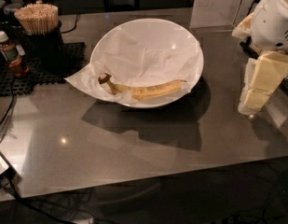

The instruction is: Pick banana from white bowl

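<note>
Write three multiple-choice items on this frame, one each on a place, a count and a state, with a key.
1. Where does the long yellow brown-speckled banana lie?
A. Inside the large round glossy white bowl, along its near rim, on the crumpled white paper
B. Against the bowl's far rim
C. Outside the bowl

2. How many bananas are in view?
A. One
B. Two
C. Three

3. What is the robot's cream-coloured hand doing?
A. Gripping the banana
B. Reaching inside the bowl
C. Hanging to the right of the bowl, apart from it

Key: 1 A, the banana runs along the near rim, stem to the left. 2 A, only one shows. 3 C, the hand touches neither bowl nor banana.
</note>
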You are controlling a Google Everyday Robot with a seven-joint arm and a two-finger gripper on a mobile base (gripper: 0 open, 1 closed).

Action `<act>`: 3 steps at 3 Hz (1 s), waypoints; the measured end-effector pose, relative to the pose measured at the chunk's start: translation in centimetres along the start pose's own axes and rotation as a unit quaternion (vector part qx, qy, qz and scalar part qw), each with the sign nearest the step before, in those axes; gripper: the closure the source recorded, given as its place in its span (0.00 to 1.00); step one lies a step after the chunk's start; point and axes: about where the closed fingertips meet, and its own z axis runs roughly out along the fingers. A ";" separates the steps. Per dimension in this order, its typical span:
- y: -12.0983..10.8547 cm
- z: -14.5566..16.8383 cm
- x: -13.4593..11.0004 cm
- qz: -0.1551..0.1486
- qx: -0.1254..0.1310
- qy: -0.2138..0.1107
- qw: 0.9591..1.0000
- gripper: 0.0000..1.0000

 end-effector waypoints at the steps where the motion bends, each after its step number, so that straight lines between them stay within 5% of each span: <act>1: 0.0 0.0 0.0 0.000 0.000 0.000 1.000 0.00; 3: -1.7 -0.8 -3.1 -0.047 0.013 -0.035 0.998 0.00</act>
